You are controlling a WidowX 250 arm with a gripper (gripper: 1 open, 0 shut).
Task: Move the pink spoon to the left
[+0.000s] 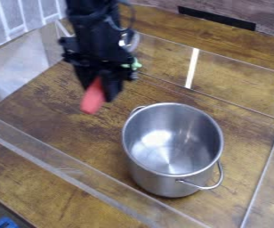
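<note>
The black gripper [101,80] points down over the wooden table, left of and behind the steel pot [173,147]. It is shut on the pink spoon [93,98], whose reddish-pink handle hangs below the fingers, above the wood. A shiny silver piece beside the gripper's upper right may be the spoon's bowl. The fingers hide the middle of the spoon.
A bumpy green vegetable [133,64] lies just behind the gripper, mostly hidden by it. Clear plastic walls [56,169] fence the table at the front and left. A white strip [192,68] shows on the wood at the back right.
</note>
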